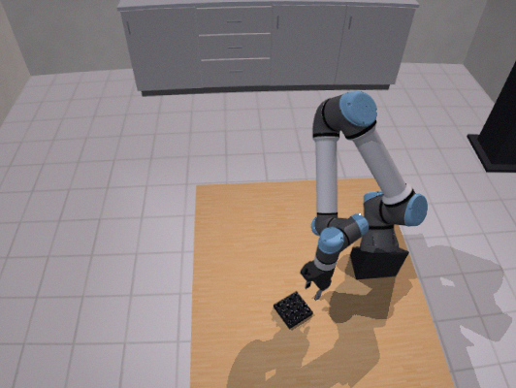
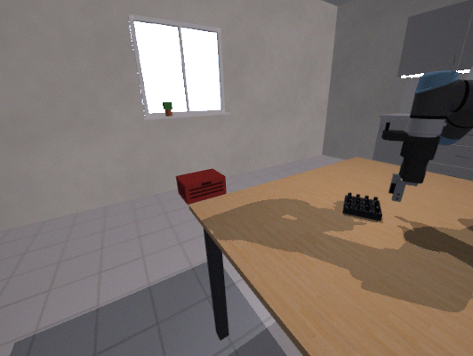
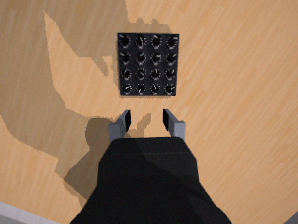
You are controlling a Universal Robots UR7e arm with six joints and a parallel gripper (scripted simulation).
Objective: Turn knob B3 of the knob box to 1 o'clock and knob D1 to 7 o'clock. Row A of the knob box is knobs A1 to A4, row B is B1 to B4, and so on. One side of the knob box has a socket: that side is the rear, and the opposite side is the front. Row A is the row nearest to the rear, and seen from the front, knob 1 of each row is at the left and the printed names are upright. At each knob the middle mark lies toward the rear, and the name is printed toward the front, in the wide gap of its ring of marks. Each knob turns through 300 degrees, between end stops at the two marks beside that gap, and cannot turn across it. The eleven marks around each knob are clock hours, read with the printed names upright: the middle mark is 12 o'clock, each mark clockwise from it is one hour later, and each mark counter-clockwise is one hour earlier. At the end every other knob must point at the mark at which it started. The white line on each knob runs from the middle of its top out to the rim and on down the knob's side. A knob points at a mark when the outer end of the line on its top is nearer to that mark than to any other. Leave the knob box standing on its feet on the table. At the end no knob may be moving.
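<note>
The knob box (image 1: 293, 308) (image 2: 363, 207) (image 3: 148, 64) is a small black square with four rows of knobs, standing on the wooden table (image 1: 233, 233) (image 2: 311, 267) (image 3: 240, 75). The white lines on the knobs are too small to read. My gripper (image 1: 311, 290) (image 2: 396, 192) (image 3: 146, 115) is open and empty. It hangs above the table beside the box, off one edge of it, with no knob between the fingers.
The arm's black base (image 1: 378, 262) stands on the table at the right edge. Shadows of the arm fall across the table. A red toolbox (image 2: 201, 185) sits on the floor beyond the table. Grey cabinets (image 1: 267, 44) line the back wall.
</note>
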